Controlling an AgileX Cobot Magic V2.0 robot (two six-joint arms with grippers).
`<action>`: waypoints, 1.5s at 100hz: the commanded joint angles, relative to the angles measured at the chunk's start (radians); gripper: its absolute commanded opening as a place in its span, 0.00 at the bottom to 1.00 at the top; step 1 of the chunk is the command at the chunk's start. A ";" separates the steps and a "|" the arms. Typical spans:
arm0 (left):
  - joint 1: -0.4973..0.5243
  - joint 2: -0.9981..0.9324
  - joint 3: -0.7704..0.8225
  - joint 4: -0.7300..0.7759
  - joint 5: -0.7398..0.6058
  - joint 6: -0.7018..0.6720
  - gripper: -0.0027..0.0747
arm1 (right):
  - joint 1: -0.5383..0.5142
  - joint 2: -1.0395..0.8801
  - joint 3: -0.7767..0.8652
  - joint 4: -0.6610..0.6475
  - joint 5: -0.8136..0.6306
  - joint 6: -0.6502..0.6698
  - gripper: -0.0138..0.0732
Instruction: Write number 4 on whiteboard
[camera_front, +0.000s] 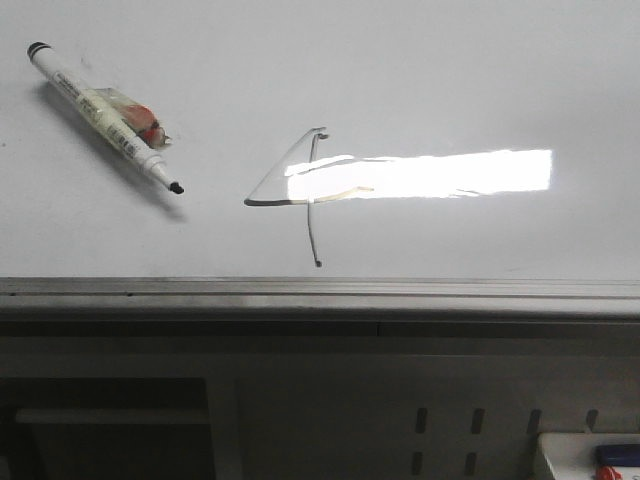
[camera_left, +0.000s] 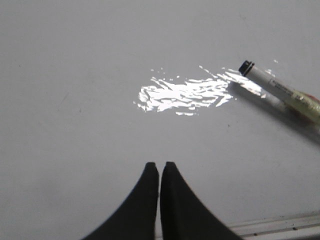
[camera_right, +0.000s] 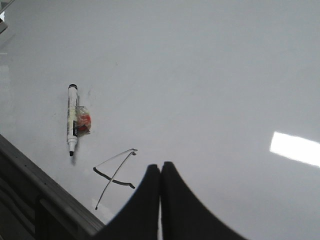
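Observation:
The whiteboard (camera_front: 450, 70) fills the front view, with its grey frame edge (camera_front: 320, 290) along the near side. The number 4 (camera_front: 312, 200) is drawn in thin dark lines near the middle; a bright glare patch covers part of its bar. It also shows in the right wrist view (camera_right: 116, 175). An uncapped white marker (camera_front: 105, 115) lies on the board at the left, also in the left wrist view (camera_left: 282, 95) and right wrist view (camera_right: 72, 120). My left gripper (camera_left: 159, 166) is shut and empty above bare board. My right gripper (camera_right: 160, 166) is shut and empty beside the 4.
A small red and clear piece (camera_front: 150, 130) sits against the marker. Below the board's frame is a grey perforated panel (camera_front: 450, 430). A white tray with a red and blue thing (camera_front: 600, 460) is at the bottom right.

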 joint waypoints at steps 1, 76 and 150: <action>0.004 -0.012 0.004 0.010 -0.068 -0.020 0.01 | -0.007 0.005 -0.029 -0.006 -0.073 0.000 0.10; 0.004 -0.116 0.038 0.018 0.282 -0.020 0.01 | -0.007 0.005 -0.029 -0.006 -0.073 0.000 0.10; 0.004 -0.116 0.038 0.018 0.284 -0.020 0.01 | -0.007 0.005 -0.029 -0.006 -0.073 0.000 0.10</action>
